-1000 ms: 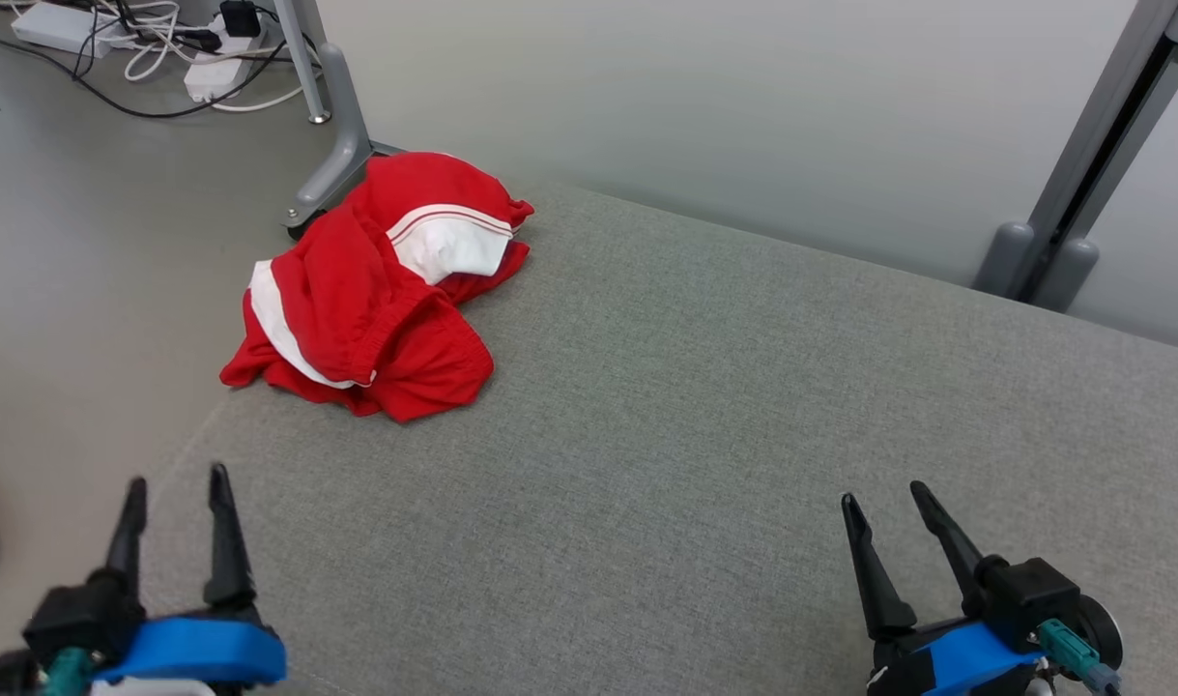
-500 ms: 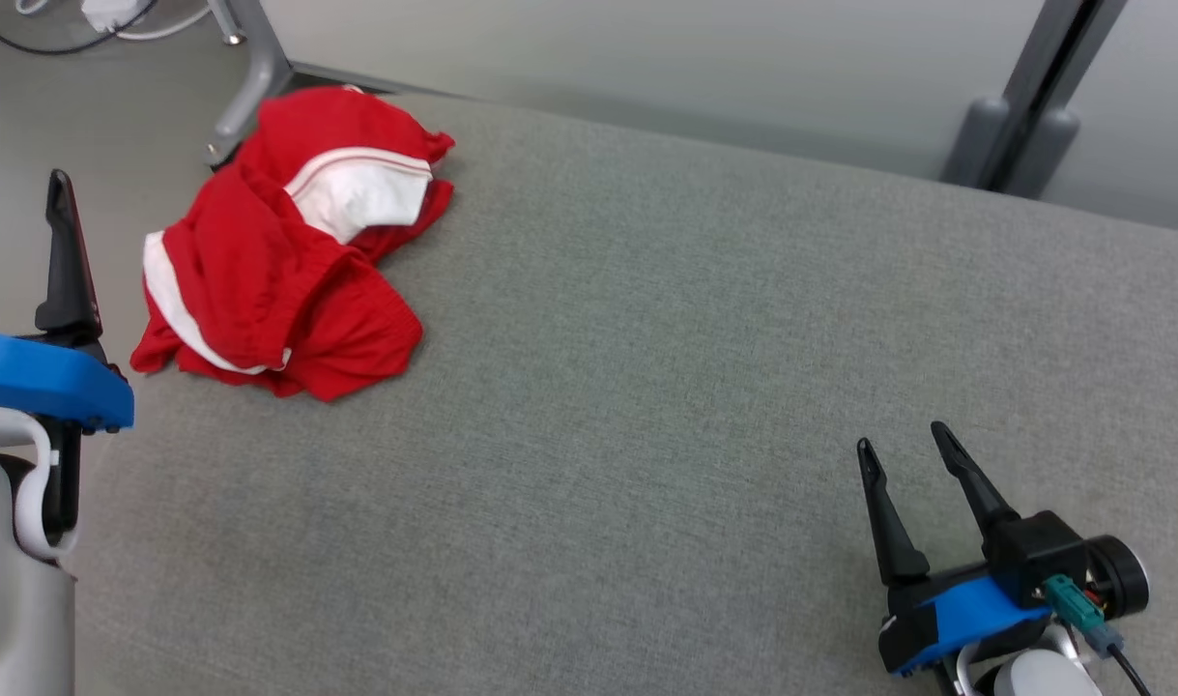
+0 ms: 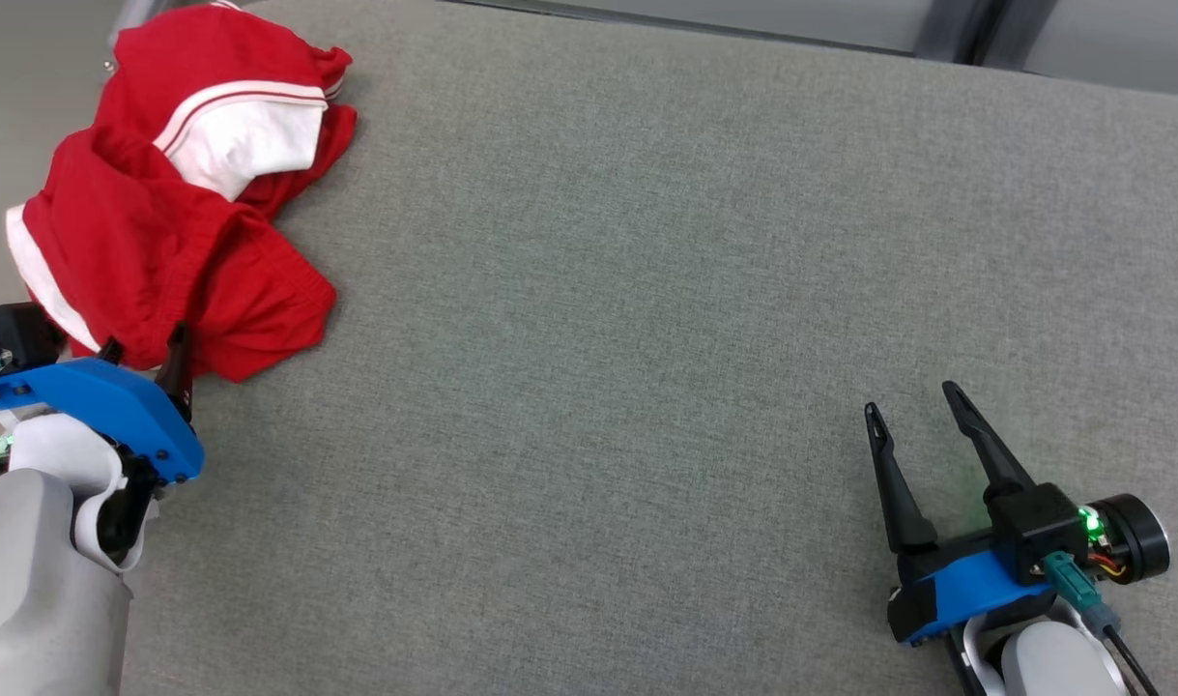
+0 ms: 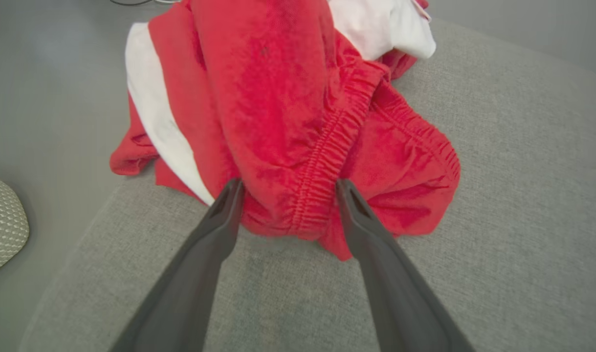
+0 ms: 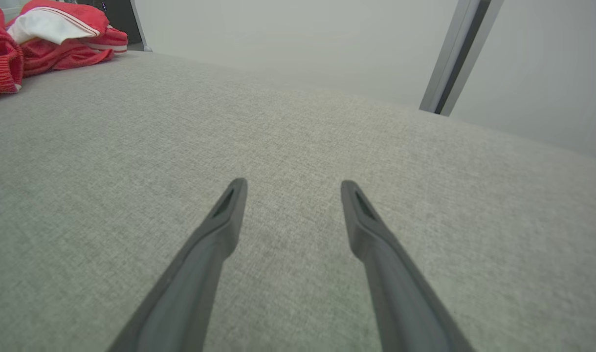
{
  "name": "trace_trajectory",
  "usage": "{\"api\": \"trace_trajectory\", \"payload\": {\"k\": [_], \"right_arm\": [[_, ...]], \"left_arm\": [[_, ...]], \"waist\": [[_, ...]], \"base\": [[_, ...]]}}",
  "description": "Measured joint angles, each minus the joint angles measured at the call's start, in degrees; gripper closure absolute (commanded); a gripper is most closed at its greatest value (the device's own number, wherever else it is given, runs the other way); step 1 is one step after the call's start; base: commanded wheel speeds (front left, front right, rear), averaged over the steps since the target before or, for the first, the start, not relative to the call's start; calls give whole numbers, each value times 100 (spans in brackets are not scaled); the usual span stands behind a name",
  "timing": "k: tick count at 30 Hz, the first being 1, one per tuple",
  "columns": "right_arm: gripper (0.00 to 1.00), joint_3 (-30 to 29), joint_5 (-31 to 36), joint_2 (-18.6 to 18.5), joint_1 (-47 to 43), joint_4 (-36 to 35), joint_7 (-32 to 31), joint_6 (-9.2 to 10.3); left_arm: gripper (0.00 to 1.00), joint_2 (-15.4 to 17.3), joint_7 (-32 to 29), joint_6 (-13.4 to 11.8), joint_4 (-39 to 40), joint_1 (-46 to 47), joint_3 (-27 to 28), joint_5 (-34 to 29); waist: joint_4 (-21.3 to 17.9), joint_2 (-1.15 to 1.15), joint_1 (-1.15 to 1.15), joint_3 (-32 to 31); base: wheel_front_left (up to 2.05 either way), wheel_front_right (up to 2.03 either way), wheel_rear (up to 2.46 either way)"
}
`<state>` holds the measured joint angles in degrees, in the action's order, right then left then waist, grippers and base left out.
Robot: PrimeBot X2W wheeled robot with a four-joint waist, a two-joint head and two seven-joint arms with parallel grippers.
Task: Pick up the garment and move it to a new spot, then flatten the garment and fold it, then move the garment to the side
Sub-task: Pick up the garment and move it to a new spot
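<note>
Both tools gape empty, the right tool (image 3: 912, 401) idle; our left tool (image 4: 285, 188) straddles the elastic hem of the garment (image 3: 163, 222) at the bench (image 3: 646, 290) edge. Closing shallow, we may pinch one layer or nudge it overboard.

One garment (image 3: 154, 227), two tools: left tool (image 3: 142, 346), right tool (image 3: 912, 398).

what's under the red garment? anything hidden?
The red garment lies crumpled on the grey padded surface, at its corner beside the floor. That surface and the floor show around it. Anything beneath its folds is covered, so I cannot tell.
</note>
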<state>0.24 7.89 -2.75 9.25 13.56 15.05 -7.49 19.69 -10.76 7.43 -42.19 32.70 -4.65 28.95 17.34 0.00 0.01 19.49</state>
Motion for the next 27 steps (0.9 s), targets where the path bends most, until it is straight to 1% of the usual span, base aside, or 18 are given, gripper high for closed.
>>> {"api": "trace_trajectory", "payload": {"k": [3, 9, 10, 11, 12, 13, 14, 17, 21, 23, 27], "right_arm": [[0, 29, 23, 0, 34, -34, -1, 0], [0, 94, 54, 1, 149, -85, 0, 0], [0, 96, 53, 1, 157, -86, 0, 0], [0, 98, 47, 2, 174, -85, 0, 0], [0, 98, 43, 2, 188, -85, 0, 0], [0, 93, 33, 2, 197, -85, 0, 0], [0, 85, 13, 2, 199, -85, 0, 0], [0, 43, -5, 1, 199, -68, 0, 0], [0, 43, -177, 0, 194, -23, 0, 0], [0, 93, -281, 0, 190, 10, 0, 0], [0, 193, -533, -1, 153, 102, 0, 0]], "left_arm": [[0, 22, 57, 1, -302, 135, 3, 93], [0, 29, 371, 1, -859, 435, -4, 149], [19, 30, 413, 0, -947, 483, -21, 142], [51, 45, 480, 0, -1018, 520, -47, 110], [69, 65, 545, 0, -1094, 556, -71, 78], [91, 89, 615, 0, -1168, 595, -99, 56], [100, 116, 702, 0, -1212, 638, -124, 19], [100, 182, 935, 0, -1287, 756, -209, -66], [100, 369, 1172, 0, -1250, 840, -446, -235], [100, 493, 1290, 1, -1101, 903, -567, -286], [100, 844, 1344, 1, -732, 1041, -833, -471]], "waist": [[-48, 0, 0, 152], [-156, 0, 0, 349], [-170, 0, 0, 362], [-187, 0, 0, 373], [-202, 0, 0, 379], [-215, 0, 0, 382], [-224, 0, 0, 379], [-229, 0, 0, 316], [-188, 0, -1, 118], [-162, 0, -1, -23], [-142, 0, -1, -346]], "base": [[0, 0, 0], [0, 0, 0], [0, 0, 0], [0, 0, 0], [0, 0, 0], [0, 0, 0], [0, 0, 0], [0, 0, 0], [0, 0, 0], [0, 0, 0], [0, 0, 0]]}}
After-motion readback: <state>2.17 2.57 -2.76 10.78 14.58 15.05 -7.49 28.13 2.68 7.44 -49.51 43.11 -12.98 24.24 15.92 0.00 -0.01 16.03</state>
